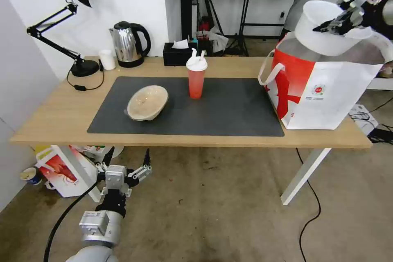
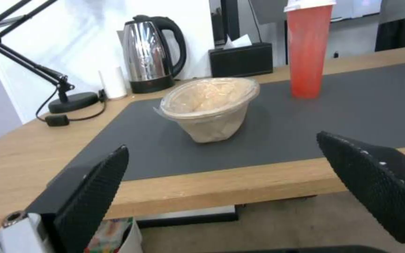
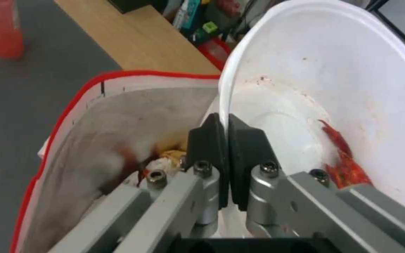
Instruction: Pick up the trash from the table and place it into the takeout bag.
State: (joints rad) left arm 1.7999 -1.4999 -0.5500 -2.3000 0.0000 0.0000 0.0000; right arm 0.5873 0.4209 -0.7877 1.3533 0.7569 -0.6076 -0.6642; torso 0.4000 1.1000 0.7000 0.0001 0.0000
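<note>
- One white bowl point(image 3: 352, 88) we pinch by its rim in our right gripper point(image 3: 225, 140), above the takeout bag point(image 1: 327, 94) at two o'clock, ready to drop.
- Our left gripper point(image 1: 127, 159) waits spread at seven o'clock.

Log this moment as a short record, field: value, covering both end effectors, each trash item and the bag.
right end effector: shut on the white bowl's rim, above the takeout bag's mouth
white bowl: lifted, red scraps inside
takeout bag: upright at the table's right end
left end effector: open, low in front of the table
beige bowl: on the grey mat
red cup: upright on the mat, lid on
</note>
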